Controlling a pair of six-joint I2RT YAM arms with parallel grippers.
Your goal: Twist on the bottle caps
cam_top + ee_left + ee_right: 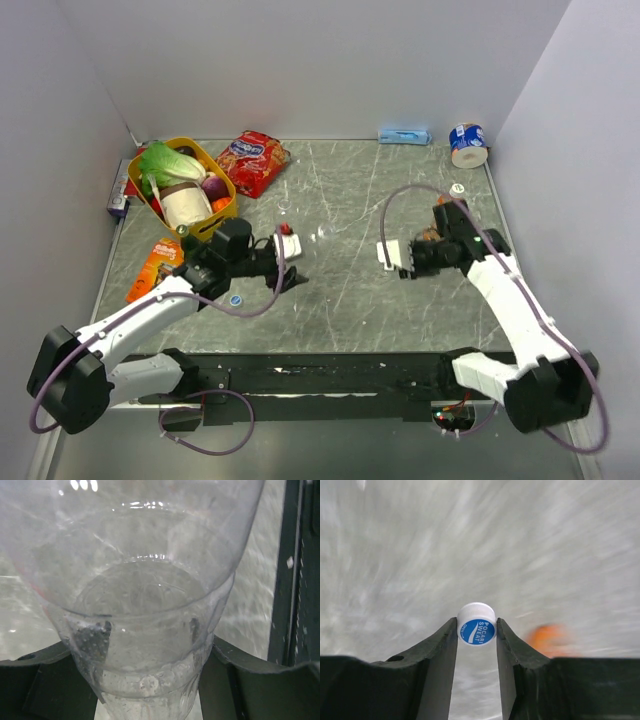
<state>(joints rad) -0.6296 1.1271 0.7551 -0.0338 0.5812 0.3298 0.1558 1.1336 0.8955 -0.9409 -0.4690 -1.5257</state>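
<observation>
My right jaws pinch narrow on a blue-and-white bottle cap (476,625), its printed top facing back toward my wrist, while my left jaws clamp a clear bottle (145,630). The bottle lies to the cap's left, well apart across the grey tabletop (340,300), with nothing standing between us. I cannot tell which way its mouth points.

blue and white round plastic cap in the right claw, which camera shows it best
Right wrist view: the blue and white round plastic cap sits between the fingers of the right claw, printed top readable. In the top external view it is too small to make out. The left wrist view shows only a clear plastic bottle.
</observation>
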